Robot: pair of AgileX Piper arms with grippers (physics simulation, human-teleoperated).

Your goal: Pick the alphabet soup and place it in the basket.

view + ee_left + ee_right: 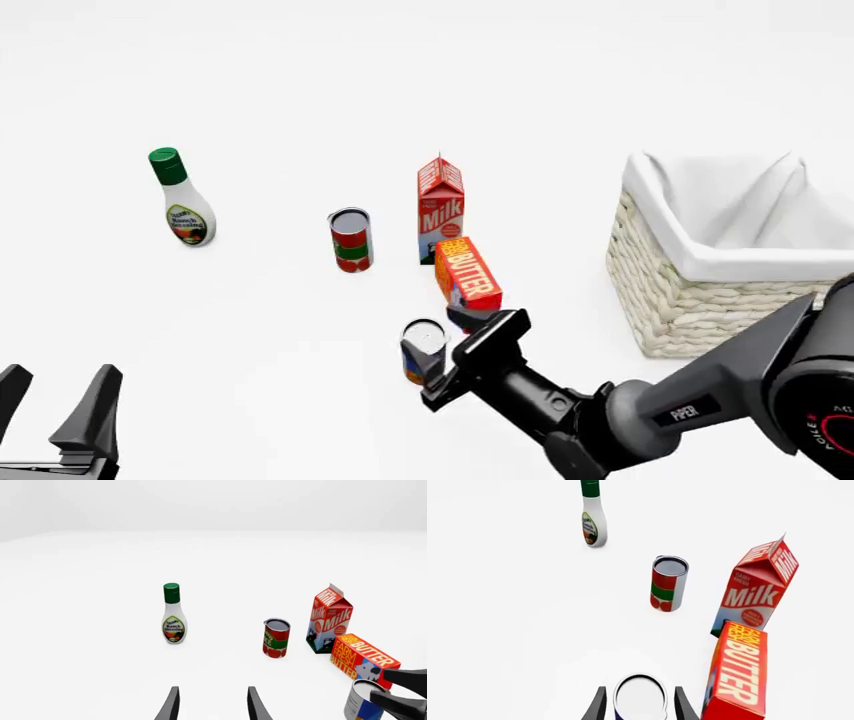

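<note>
The alphabet soup (420, 352) is a small can with a blue and orange-brown label and a silvery top, standing upright on the white table just in front of the butter box. My right gripper (447, 360) is open, with one finger on each side of the can. The right wrist view shows the can's top (640, 696) between the fingertips (598, 706). The can (362, 703) and the right gripper (380, 685) also show in the left wrist view. The basket (667, 290), cream wicker with a white lining, stands at the right. My left gripper (54, 400) is open and empty at the near left.
A butter box (467, 272) lies close behind the soup can, and a milk carton (441, 208) stands behind it. A red-and-green can (351, 240) stands to the left of the carton. A ranch dressing bottle (180, 200) stands at the far left.
</note>
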